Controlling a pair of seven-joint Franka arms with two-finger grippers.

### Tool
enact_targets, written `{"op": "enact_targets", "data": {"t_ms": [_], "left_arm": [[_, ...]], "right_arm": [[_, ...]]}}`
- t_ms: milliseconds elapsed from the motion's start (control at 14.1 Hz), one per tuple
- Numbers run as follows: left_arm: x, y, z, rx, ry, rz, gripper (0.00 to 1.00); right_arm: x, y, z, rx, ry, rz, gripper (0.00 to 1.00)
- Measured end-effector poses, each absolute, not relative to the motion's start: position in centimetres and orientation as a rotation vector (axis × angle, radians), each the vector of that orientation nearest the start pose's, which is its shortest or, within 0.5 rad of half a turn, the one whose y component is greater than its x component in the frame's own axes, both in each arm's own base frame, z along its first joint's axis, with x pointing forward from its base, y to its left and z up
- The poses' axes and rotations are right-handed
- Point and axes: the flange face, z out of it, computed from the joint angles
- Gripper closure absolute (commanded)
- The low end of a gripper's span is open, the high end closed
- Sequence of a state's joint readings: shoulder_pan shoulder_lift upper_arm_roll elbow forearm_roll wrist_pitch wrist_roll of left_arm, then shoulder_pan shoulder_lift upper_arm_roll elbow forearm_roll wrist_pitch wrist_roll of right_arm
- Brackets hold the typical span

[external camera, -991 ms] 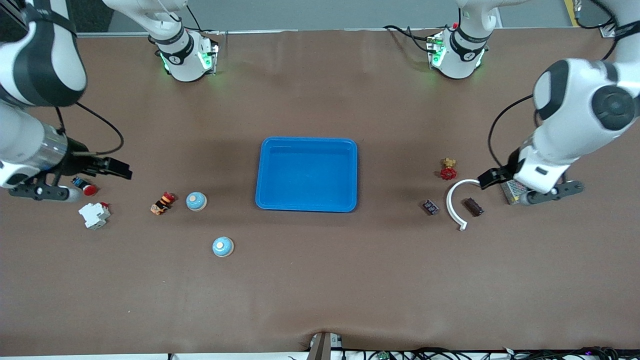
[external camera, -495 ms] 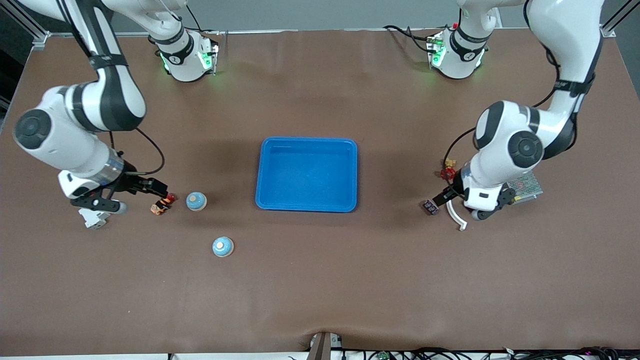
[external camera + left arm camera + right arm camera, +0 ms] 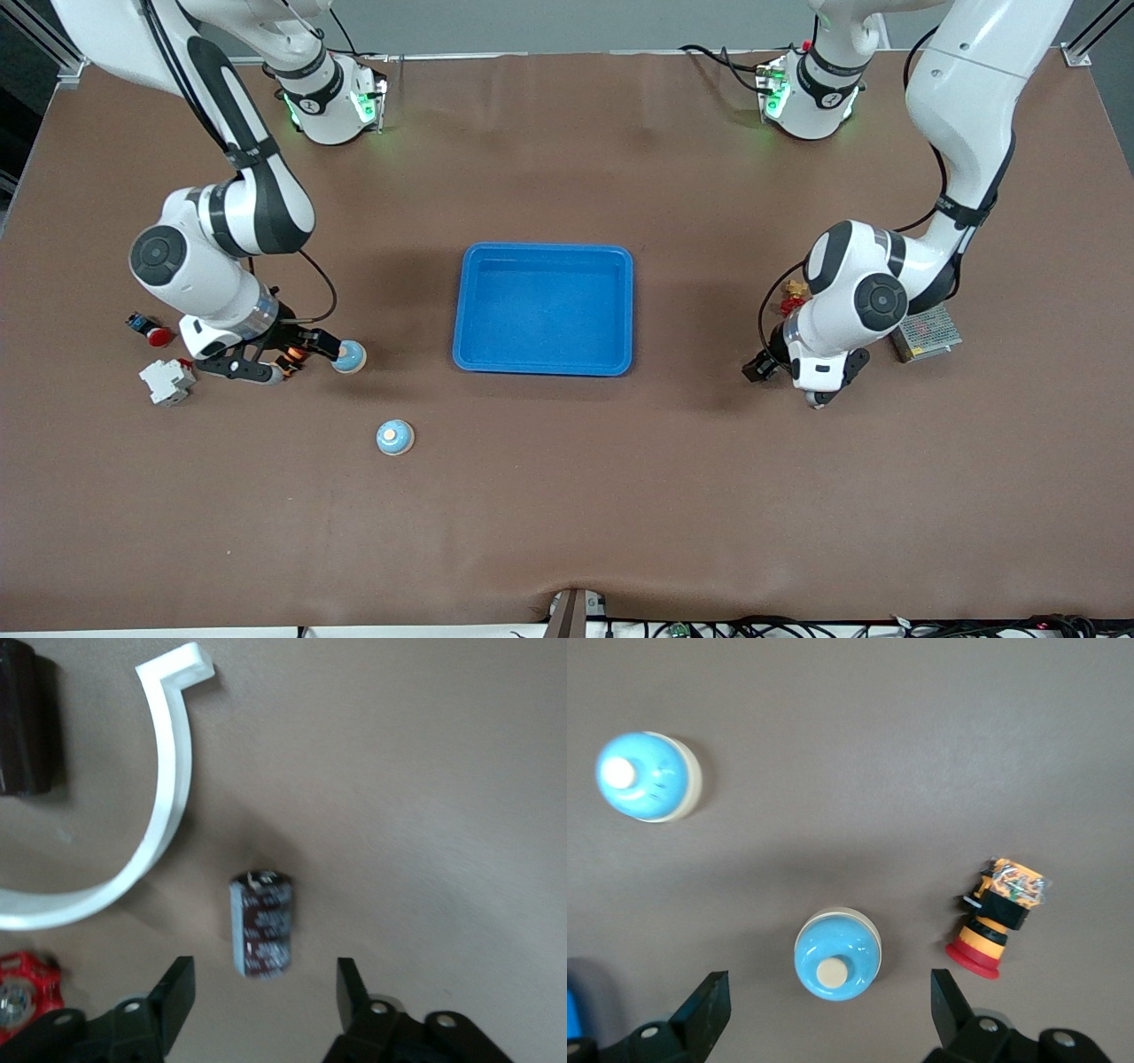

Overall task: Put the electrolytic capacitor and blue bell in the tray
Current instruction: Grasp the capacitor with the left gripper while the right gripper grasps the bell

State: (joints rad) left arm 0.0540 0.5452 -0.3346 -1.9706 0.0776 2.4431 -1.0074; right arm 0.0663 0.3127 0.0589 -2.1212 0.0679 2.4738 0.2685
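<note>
Brown table (image 3: 567,496), flat and matte, both arm bases along its top edge in the front view.

Tray (image 3: 543,252) sat mid-table, bright blue, shallow, raised rim; nothing lay in it.

Electrolytic capacitor (image 3: 262,923) lay on its side on the table toward the left arm's end, dark sleeve with pale print. The left gripper (image 3: 262,992) was low over it, jaws apart, one finger each side of the capacitor's end, neither touching as far as the left wrist view showed. Just beside it curved a white C-shaped clip (image 3: 133,850); a dark block (image 3: 25,722) lay inside the clip's curve, and a red valve handle (image 3: 25,992) showed at the frame edge. A metal-cased module (image 3: 926,331) lay toward the left arm's table edge.

Toward the right arm's end stood two blue bells. The right gripper (image 3: 830,1005) hung low over one blue bell (image 3: 836,954), jaws wide apart, clear of it. The second blue bell (image 3: 394,437) stood nearer the front camera. An orange-and-red push button (image 3: 997,914) lay beside the first bell. Farther out: a white breaker (image 3: 166,381) and a small red-capped part (image 3: 151,330).
</note>
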Motion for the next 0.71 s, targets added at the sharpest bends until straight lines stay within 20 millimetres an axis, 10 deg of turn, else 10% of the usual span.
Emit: {"op": "enact_targets", "data": {"t_ms": [142, 354, 708], "left_arm": [[58.9, -15.4, 19.0, -2.982, -1.098, 0.148, 0.44], [59.2, -14.8, 18.2, -2.967, -1.113, 0.147, 0.98], [59.7, -16.5, 19.2, -2.96, -1.163, 0.119, 1.0]], "right_arm": [[57.6, 7.2, 24.3, -3.06, 0.31, -0.026, 0.0], [57.3, 7.3, 21.4, -3.065, 0.31, 0.015, 0.0], [56.8, 8.5, 19.8, -3.068, 0.323, 0.057, 0.0]]}}
